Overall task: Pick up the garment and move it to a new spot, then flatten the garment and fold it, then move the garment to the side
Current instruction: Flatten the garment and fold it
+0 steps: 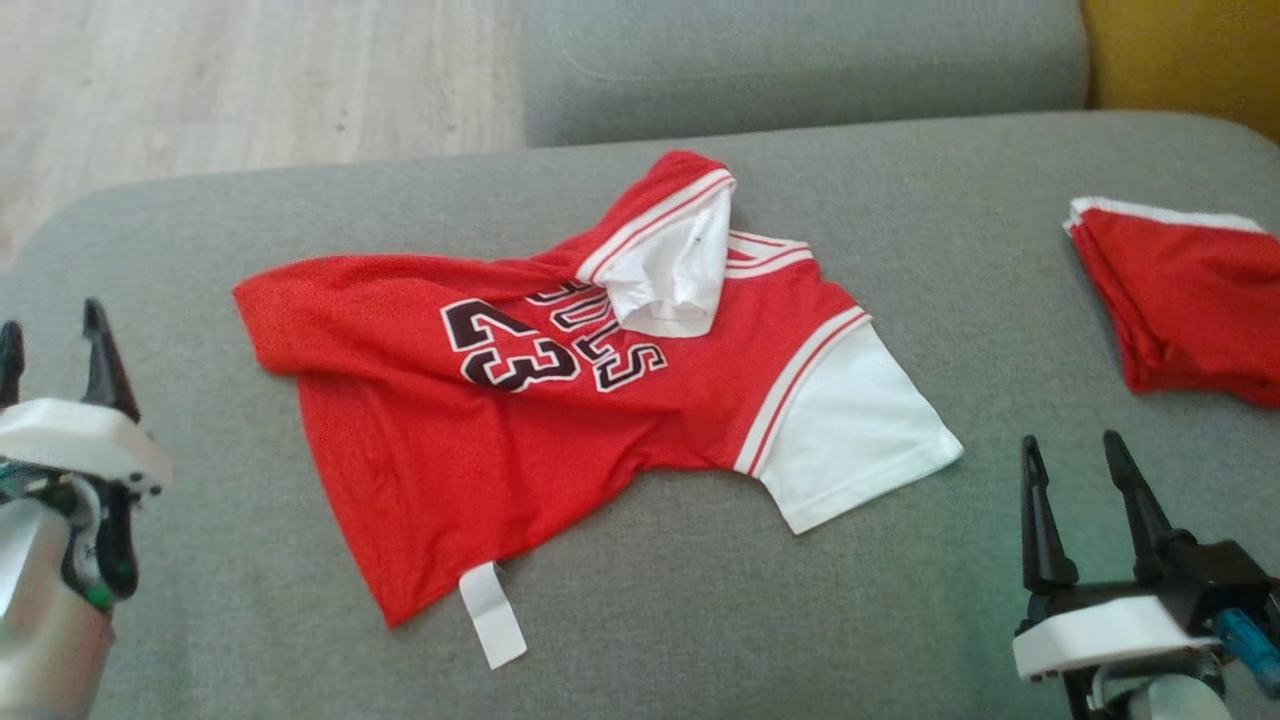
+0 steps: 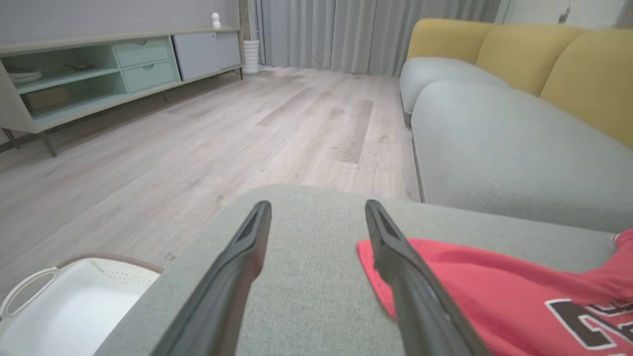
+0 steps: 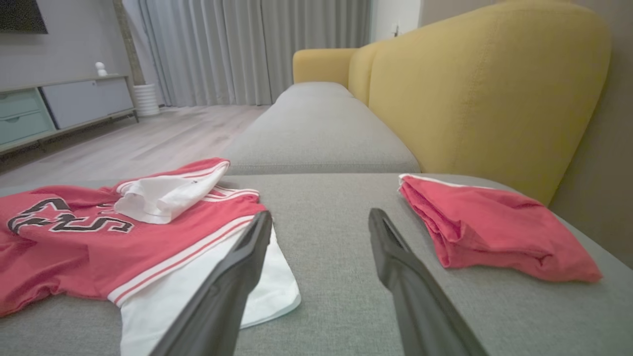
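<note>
Presently: one red jersey [image 1: 420, 460], rumpled, number side up, lies mid-cushion on the grey sofa [image 1: 700, 620]. One white sleeve is spread flat, the other flopped over the chest. Left gripper [image 1: 50, 322]: jaws released, empty, beside the jersey's left edge. Right gripper [image 1: 1070, 445]: jaws released, empty, near the flat sleeve. Folded red garment [image 1: 1190, 300] lies well apart at the right.
</note>
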